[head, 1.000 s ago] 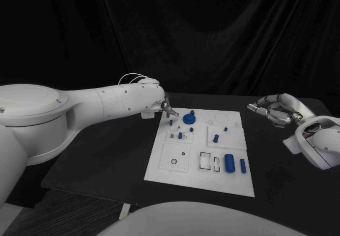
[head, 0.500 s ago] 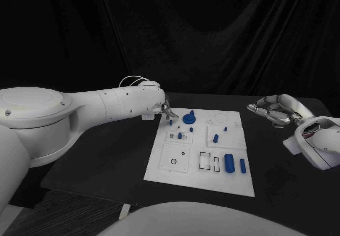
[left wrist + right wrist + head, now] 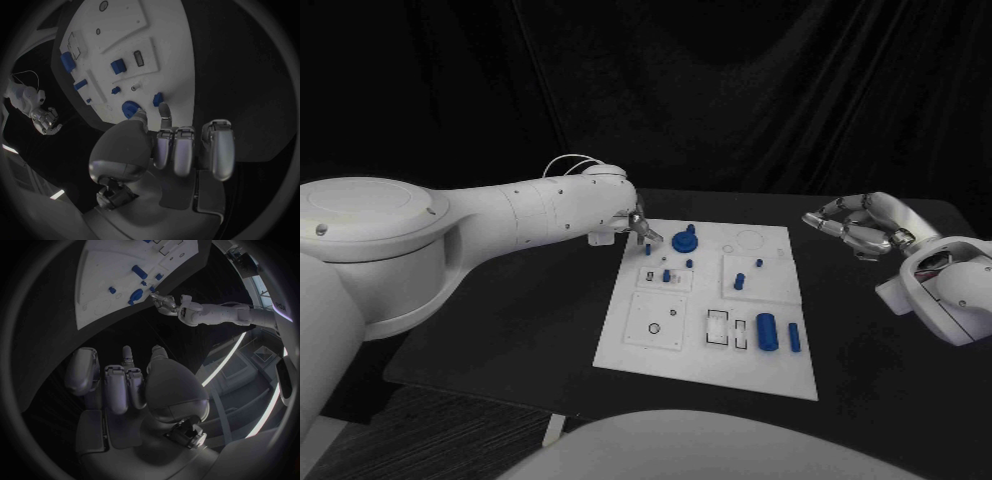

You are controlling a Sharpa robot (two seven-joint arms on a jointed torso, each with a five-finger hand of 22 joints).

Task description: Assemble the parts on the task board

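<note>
While black cloth hangs behind the black table (image 3: 516, 320), the white board (image 3: 711, 350) lies mid-table with blue parts: a round knob (image 3: 685, 241) at its far end, a cylinder (image 3: 767, 330) near the front. Left hand (image 3: 640, 226) hovers at the board's far-left corner beside the knob, fingers curled in, nothing visibly held. Right hand (image 3: 865, 226) hangs well off the board's right side, fingers curled, empty.

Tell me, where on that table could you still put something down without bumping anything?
Bare black table lies left of the white task board, and a strip right of it, below the right hand. Crowded: the board's far corner, where the left hand meets the blue parts.
</note>
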